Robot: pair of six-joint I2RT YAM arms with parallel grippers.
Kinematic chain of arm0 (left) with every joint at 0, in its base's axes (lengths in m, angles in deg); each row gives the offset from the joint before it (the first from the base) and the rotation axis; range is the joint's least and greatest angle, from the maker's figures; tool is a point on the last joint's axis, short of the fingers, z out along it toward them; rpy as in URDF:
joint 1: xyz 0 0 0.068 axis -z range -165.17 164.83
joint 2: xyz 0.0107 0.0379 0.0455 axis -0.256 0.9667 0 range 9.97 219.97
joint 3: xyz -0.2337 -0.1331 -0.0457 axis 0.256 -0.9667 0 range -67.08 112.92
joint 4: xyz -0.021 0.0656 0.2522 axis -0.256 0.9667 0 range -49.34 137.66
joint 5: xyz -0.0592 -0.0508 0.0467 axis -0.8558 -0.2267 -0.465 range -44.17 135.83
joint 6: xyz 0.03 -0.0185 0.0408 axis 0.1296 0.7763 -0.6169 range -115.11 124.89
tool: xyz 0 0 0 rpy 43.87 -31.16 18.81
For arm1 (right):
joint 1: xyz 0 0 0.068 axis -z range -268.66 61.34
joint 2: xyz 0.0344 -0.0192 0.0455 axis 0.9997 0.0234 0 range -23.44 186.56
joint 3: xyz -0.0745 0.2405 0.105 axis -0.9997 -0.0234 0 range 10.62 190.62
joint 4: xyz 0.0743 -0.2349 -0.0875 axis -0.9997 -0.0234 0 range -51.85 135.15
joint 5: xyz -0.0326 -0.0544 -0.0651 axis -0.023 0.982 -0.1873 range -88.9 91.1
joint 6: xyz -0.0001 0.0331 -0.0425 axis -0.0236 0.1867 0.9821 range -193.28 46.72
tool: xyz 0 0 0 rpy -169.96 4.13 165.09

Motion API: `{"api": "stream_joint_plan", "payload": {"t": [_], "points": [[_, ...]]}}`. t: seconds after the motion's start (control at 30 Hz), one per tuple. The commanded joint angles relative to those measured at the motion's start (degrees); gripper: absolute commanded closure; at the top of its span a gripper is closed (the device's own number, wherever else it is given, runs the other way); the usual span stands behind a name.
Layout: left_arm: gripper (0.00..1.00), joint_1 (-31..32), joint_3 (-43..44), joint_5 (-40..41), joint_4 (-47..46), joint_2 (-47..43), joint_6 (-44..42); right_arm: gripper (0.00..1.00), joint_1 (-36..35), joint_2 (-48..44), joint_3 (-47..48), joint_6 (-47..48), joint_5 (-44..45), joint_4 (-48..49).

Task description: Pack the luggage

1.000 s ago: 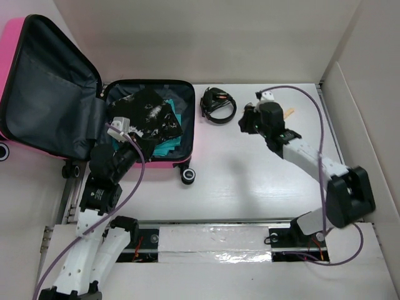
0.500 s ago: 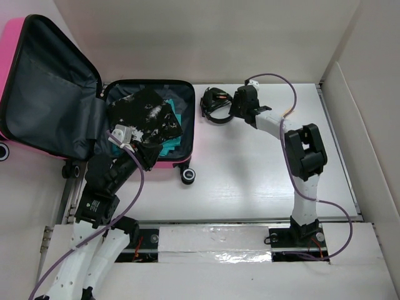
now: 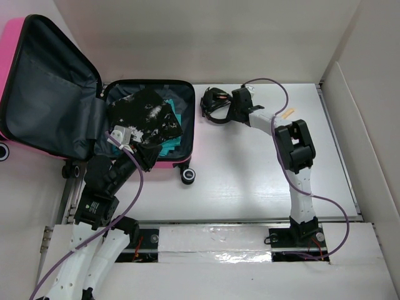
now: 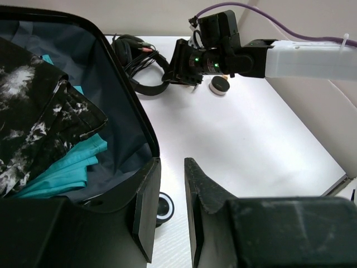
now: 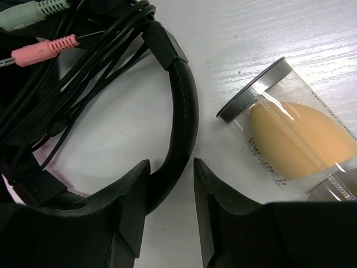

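Status: small hot-pink hard-shell luggage [image 3: 50,87] lies open at the left end of the white wood-grain worktop [image 3: 250,181]. Its lid is swung out to the left, with dark grey fabric lining and a black zipper rim. The base half holds crumpled black-and-white mottled cloth [image 4: 39,123] on top of folded teal cloth [image 4: 72,167]. 1 black wheel [image 4: 163,206] sticks out at the near corner.

Left claw [image 4: 172,164] hangs over the near rim of the base half, its 2 fingers slightly parted with nothing between them.

Right claw [image 5: 170,167] is at the black padded headphones [image 5: 184,100], which are on the worktop just right of the luggage. Its fingers are part-spread and the curved matte headband runs into the gap, then bends under the left finger. Can't tell if it's actually pinched.

Thin black cable is bundled inside the band loop, ending in 1 pink jack plug [image 5: 44,50] and 1 green jack plug [image 5: 33,14].

Just beside the band is a clear plastic cylinder [image 5: 290,134] with a dark cap, lying on its side, with an orange egg-shaped sponge inside.
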Motion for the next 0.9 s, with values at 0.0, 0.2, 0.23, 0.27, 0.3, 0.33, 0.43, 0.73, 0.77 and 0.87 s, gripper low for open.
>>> {"api": "stream_joint_plan", "payload": {"t": [0.0,0.2,0.23,0.27,0.3,0.33,0.43,0.73,0.77,0.87], "points": [[0.79,0.2,1.6,-0.1,-1.8,-0.4,-0.6,0.61,-0.4,0.3,2.3,-1.0,-2.2,-0.3],[0.78,0.2,1.6,0.4,-1.8,-0.2,-0.5,0.79,0.1,0.8,2.1,-0.7,-4.9,2.1],[0.77,0.2,1.6,0.5,-1.7,0.0,-0.5,0.85,0.1,0.6,1.5,-0.7,-5.2,2.7],[0.77,0.2,1.6,0.5,-1.7,0.0,-0.5,0.88,0.1,0.3,1.3,-0.8,-5.6,3.3],[0.77,0.2,1.4,0.8,-1.7,0.1,-0.5,0.90,0.1,0.2,1.3,-0.8,-6.6,4.3],[0.77,0.2,1.5,0.9,-1.6,0.0,-0.5,0.97,0.6,0.1,1.3,-1.0,-7.1,4.7],[0.76,0.2,1.6,1.2,-1.7,0.1,-0.5,1.00,0.6,-2.6,-1.0,-1.9,-8.0,9.9],[0.76,0.2,1.5,1.9,-1.6,0.6,-0.5,1.00,1.2,-13.8,-9.0,-4.2,-7.2,19.4],[0.74,0.2,1.5,1.9,-1.6,0.6,-0.5,1.00,1.2,-15.0,-9.7,-3.9,-6.4,19.6],[0.73,0.2,1.5,2.0,-1.7,0.6,-0.5,1.00,1.7,-19.1,-12.1,-3.1,-4.2,20.2]]}}
